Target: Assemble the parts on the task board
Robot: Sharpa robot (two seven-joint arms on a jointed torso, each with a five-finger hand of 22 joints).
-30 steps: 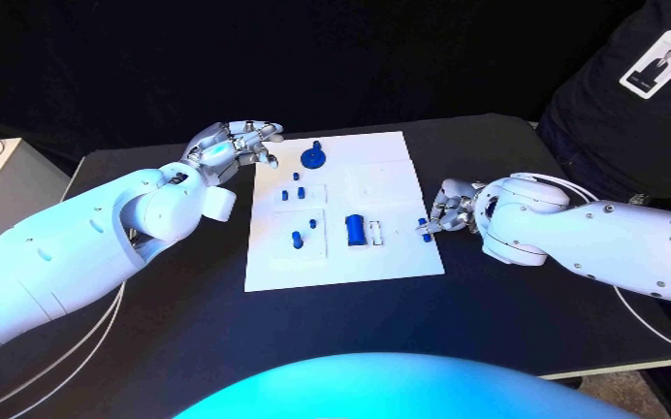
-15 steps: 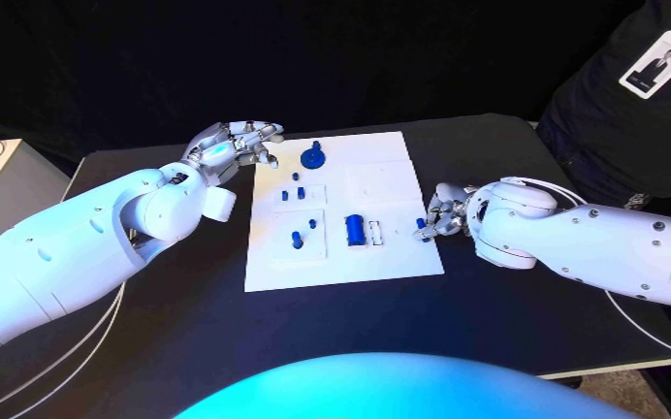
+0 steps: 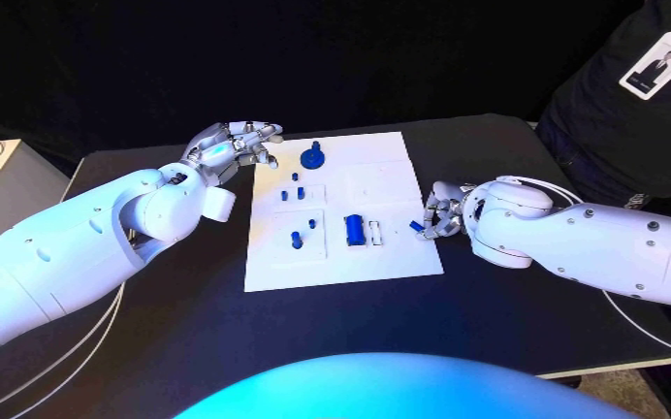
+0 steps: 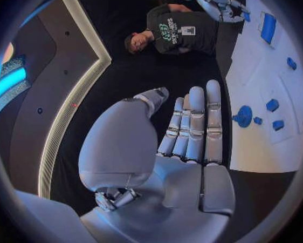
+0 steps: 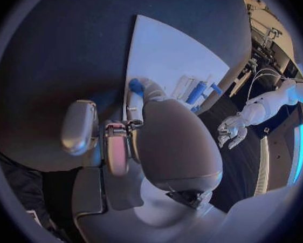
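The white task board (image 3: 396, 177) lies mid-table. On it are a round blue part (image 3: 313, 158), several small blue parts (image 3: 298, 189) and a larger blue block (image 3: 355, 230). My right hand (image 3: 445, 213) is at the board's right edge, its fingertips curled around a small blue part (image 3: 418, 226); the right wrist view has that part (image 5: 135, 86) at the tips of my right hand (image 5: 148, 137). My left hand (image 3: 235, 144) hovers at the board's far left corner. In the left wrist view, my left hand (image 4: 185, 140) has straight fingers and holds nothing.
A person in dark clothes with a badge (image 3: 646, 65) stands at the table's far right corner. A pale box (image 3: 15, 167) sits at the left edge. Cables (image 3: 56, 351) run along the table's near left.
My right hand has edged a little left toward the board with the small blue part at its fingertips. The left hand and the parts on the board have not moved.
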